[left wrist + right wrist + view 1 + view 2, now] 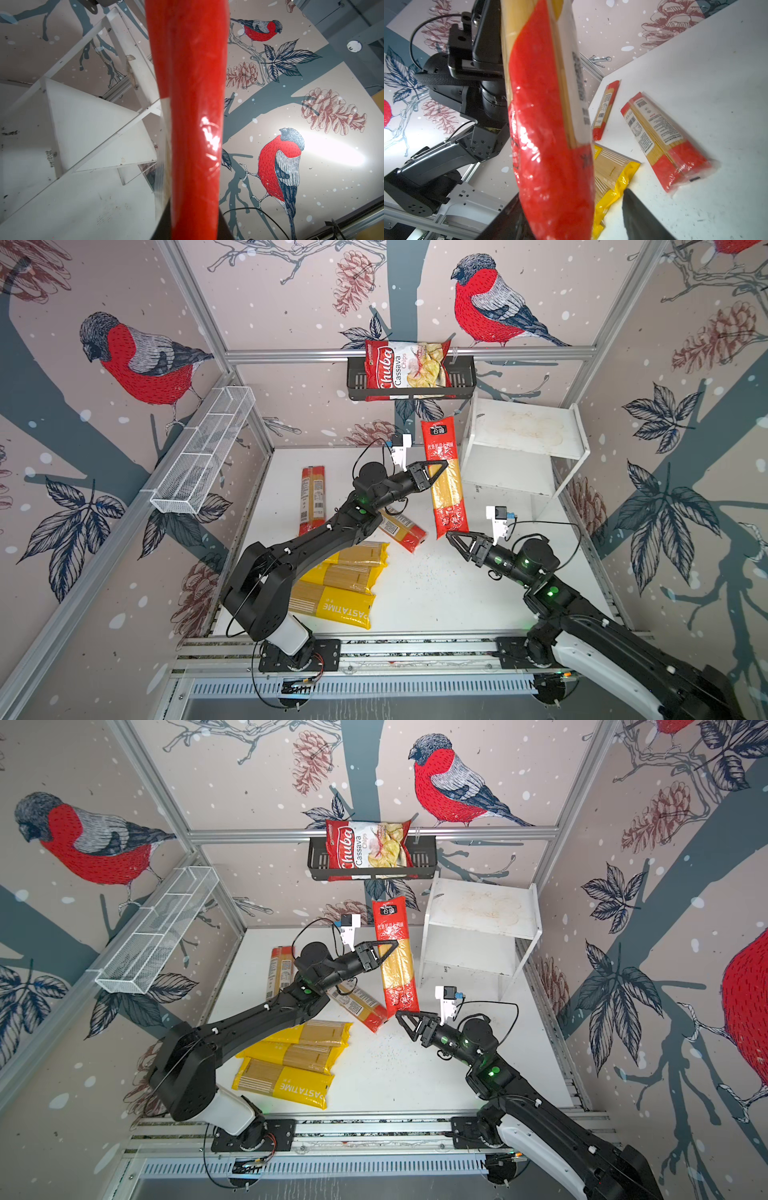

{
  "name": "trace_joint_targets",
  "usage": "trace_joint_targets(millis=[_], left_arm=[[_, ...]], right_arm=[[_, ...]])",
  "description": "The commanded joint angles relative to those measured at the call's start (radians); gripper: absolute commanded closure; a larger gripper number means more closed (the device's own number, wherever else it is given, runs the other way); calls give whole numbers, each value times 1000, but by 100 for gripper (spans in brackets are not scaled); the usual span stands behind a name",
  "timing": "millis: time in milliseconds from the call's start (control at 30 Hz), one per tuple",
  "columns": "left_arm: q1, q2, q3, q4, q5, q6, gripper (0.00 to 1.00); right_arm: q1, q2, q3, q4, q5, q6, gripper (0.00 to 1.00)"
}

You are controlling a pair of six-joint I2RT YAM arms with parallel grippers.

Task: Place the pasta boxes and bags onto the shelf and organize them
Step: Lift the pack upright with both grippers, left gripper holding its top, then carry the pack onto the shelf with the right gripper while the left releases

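Red packet (pixel 446 493): hanging on end in the air, just beside the shelf (pixel 523 427) and well above the table (pixel 457 593). Being pinched at mid-length by the left end effector (pixel 436 472), clamped tight on it. Right end effector (pixel 455 537) standing wide at the lower end, gripping nothing.

Risking a swing or slip, riding on one narrow pinch through slick film. Also risking a knock against the shelf edge while being moved.

Lying on the table: two red packets (pixel 312 497) and three yellow packets (pixel 345 576), none blocking the shelf. Sitting well clear: chips bag (pixel 405 369) in black basket (pixel 357 381), wire basket (pixel 203 456).
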Motion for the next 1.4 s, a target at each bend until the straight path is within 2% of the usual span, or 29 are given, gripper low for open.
trace_joint_targets(millis=[0,267,433,467,567,633,967,1167,1300,1367], left_arm=[[-20,14,41,170,-5,-33,96],[-42,51,87,173,-5,-43,95],[-43,74,131,153,-2,-36,95],[-45,80,142,151,2,-37,95],[-49,93,157,145,6,-36,95],[-49,94,154,147,4,-36,95],[-44,102,155,146,-8,-29,95],[-57,117,168,155,-6,-38,95],[-68,142,183,168,-2,-56,95],[-68,149,194,165,-3,-60,94]], right_arm=[[-3,17,9,121,37,24,32],[-42,17,22,231,62,86,44],[-63,18,27,267,71,114,57],[-68,17,28,273,73,118,56],[-81,8,35,278,71,124,39],[-91,1,42,271,67,125,35],[-129,-1,30,323,2,161,34],[-134,0,15,347,17,173,32],[-134,40,43,383,-2,169,39],[-134,51,45,397,1,171,48]])
